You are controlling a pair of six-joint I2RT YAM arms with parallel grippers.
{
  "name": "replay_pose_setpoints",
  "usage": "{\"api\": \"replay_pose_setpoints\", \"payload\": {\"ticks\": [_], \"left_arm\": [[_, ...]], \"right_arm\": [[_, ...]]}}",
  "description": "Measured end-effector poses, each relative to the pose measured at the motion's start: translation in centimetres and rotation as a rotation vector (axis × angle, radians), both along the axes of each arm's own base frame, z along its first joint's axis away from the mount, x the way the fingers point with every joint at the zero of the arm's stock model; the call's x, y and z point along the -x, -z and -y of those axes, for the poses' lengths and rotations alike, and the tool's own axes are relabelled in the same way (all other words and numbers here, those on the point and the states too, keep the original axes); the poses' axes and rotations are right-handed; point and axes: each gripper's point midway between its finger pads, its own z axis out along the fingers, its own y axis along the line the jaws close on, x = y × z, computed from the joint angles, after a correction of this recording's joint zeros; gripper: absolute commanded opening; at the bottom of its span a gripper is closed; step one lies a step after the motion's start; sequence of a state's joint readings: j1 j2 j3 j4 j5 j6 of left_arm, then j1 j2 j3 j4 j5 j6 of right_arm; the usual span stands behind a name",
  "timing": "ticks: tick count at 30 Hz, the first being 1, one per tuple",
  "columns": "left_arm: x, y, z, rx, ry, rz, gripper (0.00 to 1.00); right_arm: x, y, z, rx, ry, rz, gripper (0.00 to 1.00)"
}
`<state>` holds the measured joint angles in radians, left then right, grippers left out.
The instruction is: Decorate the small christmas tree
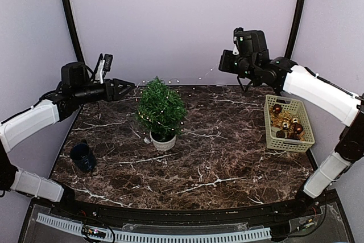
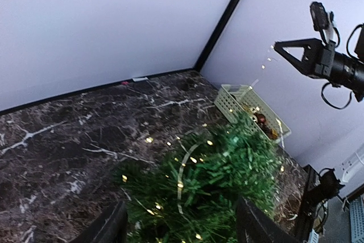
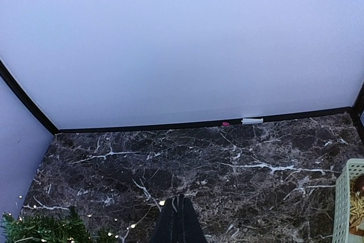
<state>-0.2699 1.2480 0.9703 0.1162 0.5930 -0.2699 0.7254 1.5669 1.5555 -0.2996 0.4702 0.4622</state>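
The small christmas tree (image 1: 162, 108) stands in a white pot (image 1: 163, 141) left of the table's middle. A thin wire string of small warm lights (image 1: 200, 76) drapes over the tree and runs up to my right gripper (image 1: 223, 61). That gripper is shut on the wire, high at the back right of the tree; its closed fingers (image 3: 181, 220) show with a lit bulb (image 3: 164, 202) beside them. My left gripper (image 1: 131, 86) is open, just left of the treetop. In the left wrist view the tree (image 2: 227, 169) fills the gap between its fingers (image 2: 108, 227).
A beige basket (image 1: 266, 120) holding red and gold baubles (image 1: 287, 122) sits at the right edge; it also shows in the left wrist view (image 2: 230, 98). A dark blue cup (image 1: 82, 156) stands at the front left. Walls enclose the dark marble table (image 1: 227, 163).
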Motion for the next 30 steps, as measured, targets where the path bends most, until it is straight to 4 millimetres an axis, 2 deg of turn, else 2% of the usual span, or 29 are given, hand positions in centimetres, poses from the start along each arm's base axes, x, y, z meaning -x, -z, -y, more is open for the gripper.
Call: {"api": "replay_pose_setpoints", "payload": {"ticks": [4, 8, 11, 14, 22, 30], "left_arm": [[2.1, 1.9, 1.4, 0.013, 0.063, -0.077, 0.55], [3.0, 4.5, 2.0, 0.014, 0.084, -0.178, 0.46], [3.3, 5.4, 2.5, 0.014, 0.097, -0.219, 0.40], [3.5, 5.6, 2.8, 0.016, 0.107, -0.233, 0.38], [3.8, 5.6, 3.2, 0.036, 0.115, -0.255, 0.20], [4.0, 5.6, 3.5, 0.051, 0.128, -0.266, 0.10]], "right_arm": [[0.1, 0.0, -0.2, -0.002, -0.010, -0.002, 0.00], [0.1, 0.0, -0.4, -0.006, -0.022, -0.005, 0.00], [0.1, 0.0, -0.5, -0.010, -0.027, -0.006, 0.00], [0.2, 0.0, -0.5, -0.013, -0.030, -0.007, 0.00], [0.2, 0.1, -0.7, -0.016, -0.039, -0.009, 0.00], [0.2, 0.0, -0.8, -0.020, -0.043, -0.010, 0.00]]}}
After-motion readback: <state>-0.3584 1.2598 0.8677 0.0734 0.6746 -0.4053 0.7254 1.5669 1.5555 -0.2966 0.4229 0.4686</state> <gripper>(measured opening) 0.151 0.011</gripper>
